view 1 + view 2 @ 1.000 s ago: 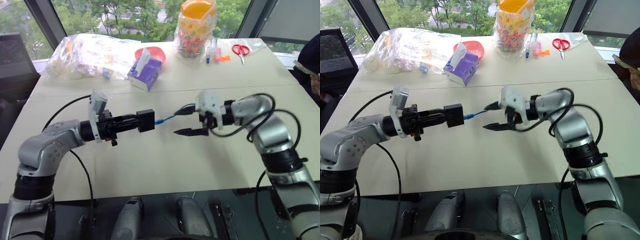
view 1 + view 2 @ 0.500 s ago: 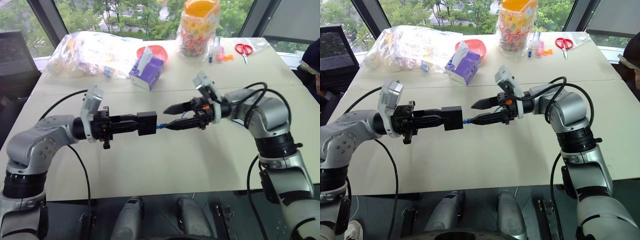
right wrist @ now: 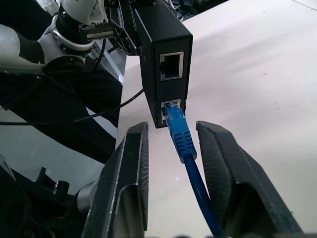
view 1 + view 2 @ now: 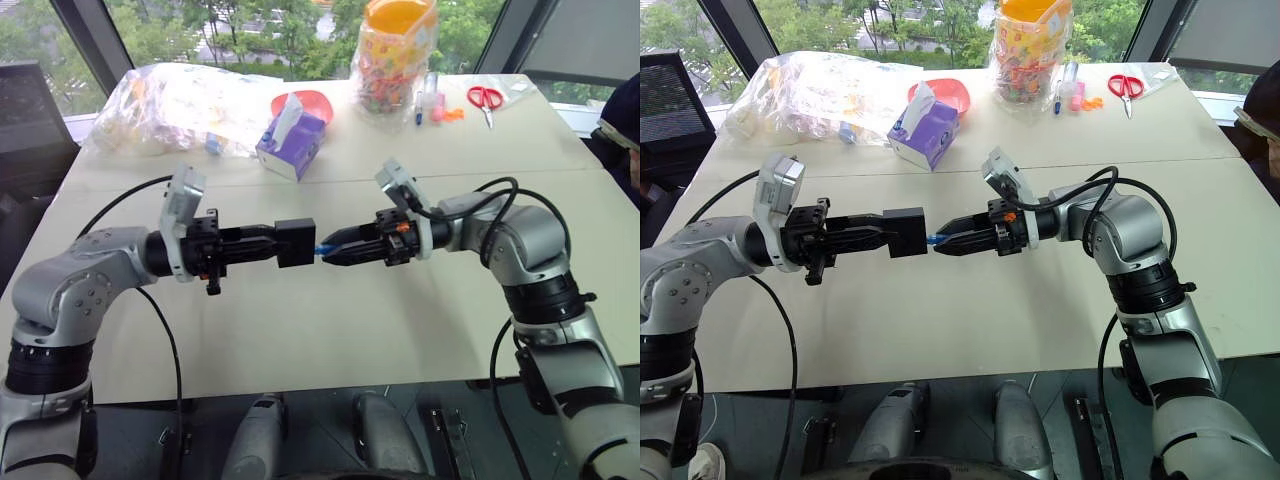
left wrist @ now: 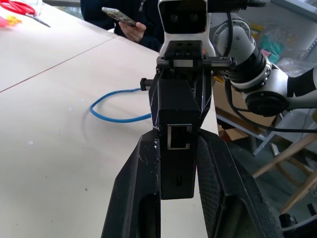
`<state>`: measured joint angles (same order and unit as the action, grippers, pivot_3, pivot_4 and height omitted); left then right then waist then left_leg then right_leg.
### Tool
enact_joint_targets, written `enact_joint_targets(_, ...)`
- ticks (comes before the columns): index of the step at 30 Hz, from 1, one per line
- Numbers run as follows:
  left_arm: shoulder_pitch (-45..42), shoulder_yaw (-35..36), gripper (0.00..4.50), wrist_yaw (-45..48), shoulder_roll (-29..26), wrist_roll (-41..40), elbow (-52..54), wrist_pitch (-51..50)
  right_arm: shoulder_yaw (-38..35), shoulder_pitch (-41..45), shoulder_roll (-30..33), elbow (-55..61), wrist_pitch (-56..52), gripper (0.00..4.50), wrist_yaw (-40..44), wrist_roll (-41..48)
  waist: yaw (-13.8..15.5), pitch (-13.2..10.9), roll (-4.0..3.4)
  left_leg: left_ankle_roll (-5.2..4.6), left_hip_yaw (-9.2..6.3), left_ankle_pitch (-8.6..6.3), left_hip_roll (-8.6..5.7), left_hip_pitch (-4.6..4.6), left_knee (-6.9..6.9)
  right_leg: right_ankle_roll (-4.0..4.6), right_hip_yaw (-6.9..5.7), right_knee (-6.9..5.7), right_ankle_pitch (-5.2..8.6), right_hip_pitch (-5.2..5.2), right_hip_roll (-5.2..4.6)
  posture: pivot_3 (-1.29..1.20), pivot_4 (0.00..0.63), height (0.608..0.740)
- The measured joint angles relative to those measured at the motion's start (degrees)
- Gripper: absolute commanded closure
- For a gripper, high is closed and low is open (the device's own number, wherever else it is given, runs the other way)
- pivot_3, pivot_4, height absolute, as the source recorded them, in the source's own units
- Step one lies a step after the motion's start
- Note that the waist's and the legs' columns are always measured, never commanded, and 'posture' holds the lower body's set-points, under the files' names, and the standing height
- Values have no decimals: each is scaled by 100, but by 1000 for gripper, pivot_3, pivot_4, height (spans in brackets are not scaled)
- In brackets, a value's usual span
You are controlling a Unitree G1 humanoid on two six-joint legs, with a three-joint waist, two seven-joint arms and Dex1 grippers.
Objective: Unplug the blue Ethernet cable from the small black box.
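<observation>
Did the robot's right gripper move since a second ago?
Yes. The right gripper slid toward the small black box held by the left gripper, now straddling the blue Ethernet cable plug.

Pale beige table (image 4: pixel 330 330), seam running across it. Far side's cluttered: clear plastic bag (image 4: pixel 175 105), purple tissue box (image 4: pixel 290 145), red bowl (image 4: pixel 312 100), jar of colourful bits (image 4: pixel 395 60), pens (image 4: pixel 425 100) and red scissors (image 4: pixel 485 98).

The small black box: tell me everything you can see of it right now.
The small black box is a matte black plastic block held above the table, clamped at one end between the left hand's fingers. Its free end face has two network ports: one empty, the other holding the blue Ethernet cable's plug. The right hand's fingers flank that plug.
</observation>
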<state>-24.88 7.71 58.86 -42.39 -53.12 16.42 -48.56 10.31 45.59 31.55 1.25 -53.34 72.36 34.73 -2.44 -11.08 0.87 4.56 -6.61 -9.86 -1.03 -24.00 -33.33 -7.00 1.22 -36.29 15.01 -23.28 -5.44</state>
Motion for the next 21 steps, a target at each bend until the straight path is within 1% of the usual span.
enact_joint_targets(13, 22, -3, 4068, -32, 29, 5, 17, 20, 1, 1, -10, 138, -137, 3059, -166, 156, -1, 0, 0, 0, 0, 0, 0, 0, -2, 0, 0, -1, 0, 0, 0, 0, 150, 726)
enact_joint_targets(15, 32, -3, 4068, -30, 29, 5, 19, 27, 3, 1, -10, 138, -137, 3612, -173, 158, -1, 0, 0, 0, 0, 0, 0, 0, -2, 0, 0, -1, 0, 0, 0, 0, 150, 726)
enact_joint_targets(16, 41, -3, 4068, -22, 29, 4, 25, 29, 3, 1, -8, 138, -138, 3972, -186, 157, 0, 0, 0, 0, 0, 0, 0, 0, -2, 0, 0, -1, 0, 0, 0, 0, 150, 726)
enact_joint_targets(17, 47, -3, 4068, -12, 29, 7, 47, 34, 3, 1, 6, 137, -142, 4452, -200, 155, 0, 0, 0, 0, 0, 0, 0, -1, -2, 0, 0, -1, 0, 0, 0, 0, 150, 726)
enact_joint_targets(21, 48, -2, 4068, -10, 27, 10, 47, 45, 3, 1, 9, 137, -142, 4452, -194, 157, 0, 0, 0, 0, 0, 0, 0, -1, -4, 0, 0, -1, 0, 0, 0, 0, 150, 726)
